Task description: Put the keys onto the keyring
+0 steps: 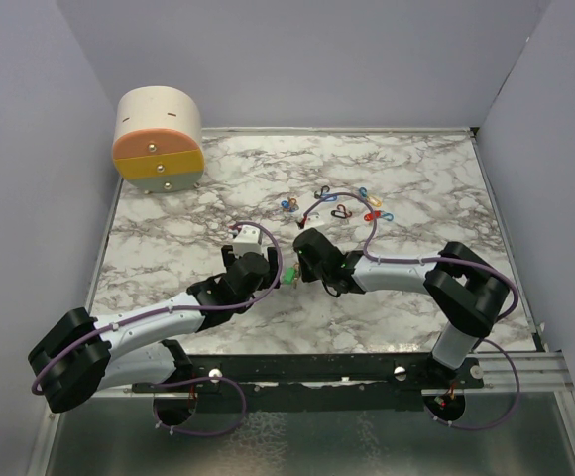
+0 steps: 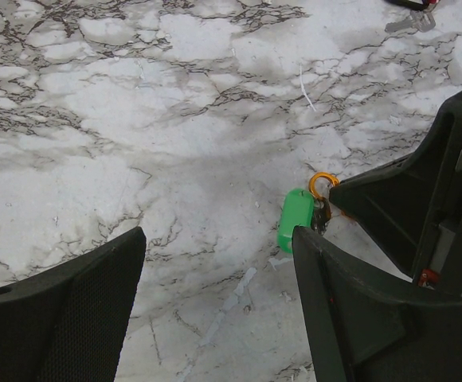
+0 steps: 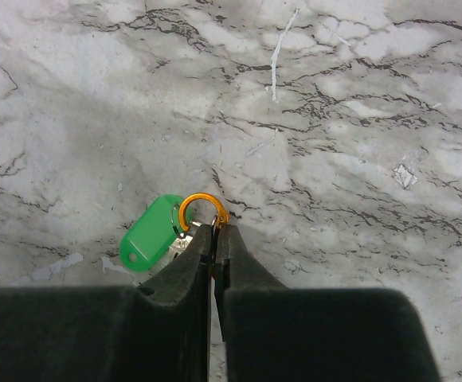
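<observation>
- While the right end effector [image 3: 213,232] has its two fingers pressed together, it pinches the near side of the orange ring [image 3: 201,208], which serves as the keyring, low over the table [image 1: 169,233].
- The green key [image 3: 150,243] lies with its plastic tag flat on the marble, just beside the ring. Its small metal part touches the ring next to the fingertips.
- From the wrist views I cannot say for sure whether the metal part passes through the ring or only leans on it, because the fingertips cover that place.
- The left end effector [image 2: 215,247] is spread wide and holds nothing. It hovers close over the table, facing the right one. The green key is just beside one of its fingers [image 2: 358,310], not between them.
- The other keys and clips [image 1: 287,203] lie well apart from this, in a loose group on the far half of the table.
- My judgement of the step: the work on the green key is in hand, with one arm fixing the ring and the other arm ready to help. The greater part of the task looks done, since the other keys seem to be joined to clips.
- The next move calls, I think, for the left end effector to come around the green tag and close on it gently. Then the key can be turned or pushed along the ring while the right grip does not slip.
- This needs fine aim, because the tag is much smaller than the fingers and the two end effectors are very near to each other.
</observation>
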{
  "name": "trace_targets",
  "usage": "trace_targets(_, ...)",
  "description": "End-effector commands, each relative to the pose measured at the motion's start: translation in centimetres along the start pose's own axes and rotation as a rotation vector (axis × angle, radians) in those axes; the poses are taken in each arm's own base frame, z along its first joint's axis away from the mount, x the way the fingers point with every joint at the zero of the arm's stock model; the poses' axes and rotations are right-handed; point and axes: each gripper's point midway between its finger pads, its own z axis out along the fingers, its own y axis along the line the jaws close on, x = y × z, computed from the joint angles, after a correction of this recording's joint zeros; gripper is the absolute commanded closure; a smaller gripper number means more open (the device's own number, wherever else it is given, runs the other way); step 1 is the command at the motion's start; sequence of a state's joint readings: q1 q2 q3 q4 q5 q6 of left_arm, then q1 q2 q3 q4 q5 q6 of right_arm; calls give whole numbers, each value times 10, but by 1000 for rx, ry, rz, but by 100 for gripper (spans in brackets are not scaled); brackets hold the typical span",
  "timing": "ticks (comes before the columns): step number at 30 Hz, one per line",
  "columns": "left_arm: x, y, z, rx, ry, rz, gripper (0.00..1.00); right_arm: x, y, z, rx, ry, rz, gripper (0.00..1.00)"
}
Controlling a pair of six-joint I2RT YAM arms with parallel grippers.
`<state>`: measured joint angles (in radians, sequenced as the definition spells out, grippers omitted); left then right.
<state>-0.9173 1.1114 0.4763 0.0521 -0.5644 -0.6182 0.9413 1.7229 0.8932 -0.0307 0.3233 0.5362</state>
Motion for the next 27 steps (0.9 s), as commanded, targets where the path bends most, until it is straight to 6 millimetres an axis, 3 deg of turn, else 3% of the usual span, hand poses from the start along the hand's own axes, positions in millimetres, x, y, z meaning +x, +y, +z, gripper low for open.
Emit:
trace_targets(1, -4, -3, -2, 26, -13, -20, 23, -2, 8, 2, -21, -7, 27, 99)
trace_targets(27, -3, -2, -2, 27, -11, -24, 23, 8, 11, 0, -47, 16, 41, 99)
